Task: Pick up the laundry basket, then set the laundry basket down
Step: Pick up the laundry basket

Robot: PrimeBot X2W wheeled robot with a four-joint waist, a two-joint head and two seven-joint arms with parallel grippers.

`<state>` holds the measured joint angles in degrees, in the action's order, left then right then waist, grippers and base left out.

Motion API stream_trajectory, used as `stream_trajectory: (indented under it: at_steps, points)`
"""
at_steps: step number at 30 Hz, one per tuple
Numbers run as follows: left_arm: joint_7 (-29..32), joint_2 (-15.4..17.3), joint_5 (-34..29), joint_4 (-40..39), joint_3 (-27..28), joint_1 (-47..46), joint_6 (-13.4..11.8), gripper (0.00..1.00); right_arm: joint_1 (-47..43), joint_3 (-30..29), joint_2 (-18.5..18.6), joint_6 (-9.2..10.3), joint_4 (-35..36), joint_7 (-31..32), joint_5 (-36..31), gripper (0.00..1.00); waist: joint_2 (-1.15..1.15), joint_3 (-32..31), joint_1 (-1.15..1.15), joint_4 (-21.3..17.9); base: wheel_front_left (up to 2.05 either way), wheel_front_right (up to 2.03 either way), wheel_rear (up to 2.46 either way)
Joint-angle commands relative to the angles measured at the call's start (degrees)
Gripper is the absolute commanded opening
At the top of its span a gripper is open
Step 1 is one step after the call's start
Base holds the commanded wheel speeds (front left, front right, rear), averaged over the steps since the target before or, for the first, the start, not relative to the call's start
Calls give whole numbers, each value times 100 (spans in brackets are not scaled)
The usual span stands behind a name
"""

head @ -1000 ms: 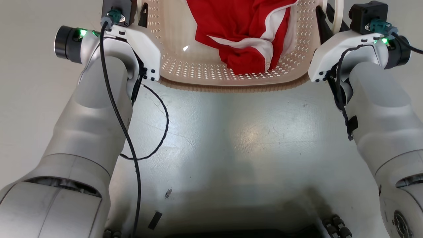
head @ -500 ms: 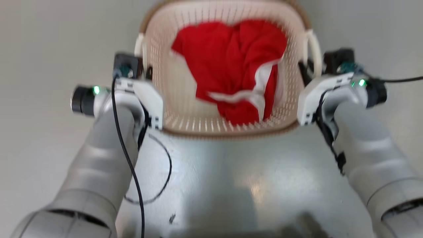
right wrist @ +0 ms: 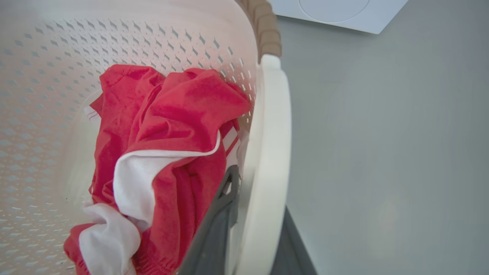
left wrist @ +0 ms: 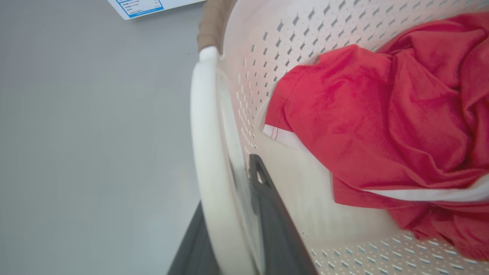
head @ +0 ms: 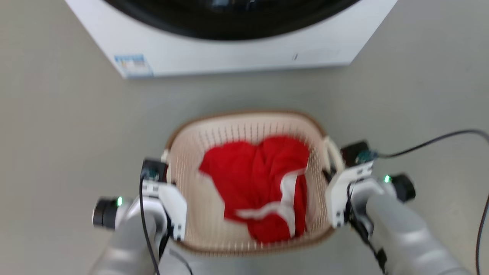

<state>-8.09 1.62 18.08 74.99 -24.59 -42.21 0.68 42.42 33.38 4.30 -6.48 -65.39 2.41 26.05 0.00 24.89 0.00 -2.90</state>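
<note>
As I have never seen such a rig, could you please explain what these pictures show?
It is a wheeled robot with two arms. The wide picture is from a camera on its head, looking down at the floor; the two close ones are from its wrists. A cream laundry basket with a red and white garment is before a white washing machine. The left gripper clamps the left handle, the right gripper the right handle. Whether the basket is lifted, I cannot tell.
</note>
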Motion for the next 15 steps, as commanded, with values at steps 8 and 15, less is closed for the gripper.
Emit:
stream_trajectory:
  at_steps: [8,15]
  points:
    - [138,126,397,-145,-176,680,24,0,-664,783,-142,-101,167,299,444,0,0,-1397,0,-307,0,0,0]
    - [259,126,758,-305,-511,1169,-35,0,-1041,1088,-142,-101,56,445,702,0,0,-1959,0,-195,0,0,0]
